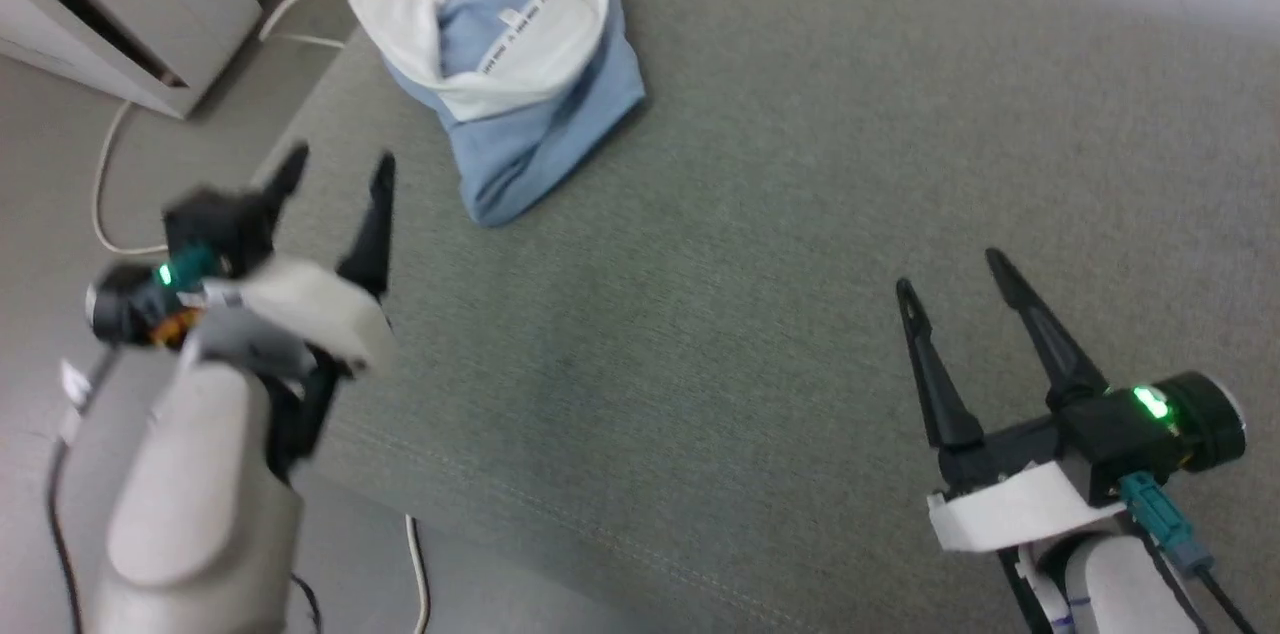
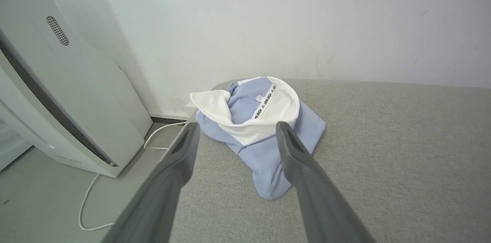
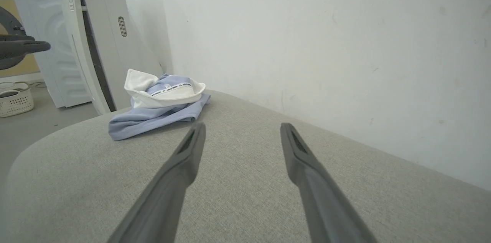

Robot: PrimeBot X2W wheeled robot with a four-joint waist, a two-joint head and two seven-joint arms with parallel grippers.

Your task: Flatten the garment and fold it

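Far left, on the grey floor [image 1: 40, 144]: a white boxy appliance with a dark vertical slot [image 1: 130, 4] stands against the white wall [image 2: 268, 17]. A thin white cable [image 1: 105, 184] loops across the floor beside the worktop's left edge. In the right wrist view, a small white perforated basket [image 3: 15, 101] sits on the floor beyond the appliance.

Your left claw [image 1: 340, 159]: both long dark fingers are spread wide, with nothing between them. It hangs over the left edge of the grey fabric-covered padded worktop [image 1: 700, 264], fingertips aimed toward the garment and clear of it. Its outline is blurred in the head view.

Task item: the light blue polo shirt with a white collar [image 1: 520, 104] lies in a bunched heap at the far left corner of the worktop, close to the wall and to the appliance side. It is not laid flat. The collar is uppermost and gapes open. The white neck tape [image 1: 525, 29] faces up; its black lettering is too small to read. A lobe of blue cloth trails toward you. In the left wrist view the shirt sits just ahead of the fingertips, framed between them.

Your right claw [image 1: 950, 274]: its fingers are wide apart and empty, over the near right part of the worktop, well apart from the shirt. Bare grey fabric lies beneath it.
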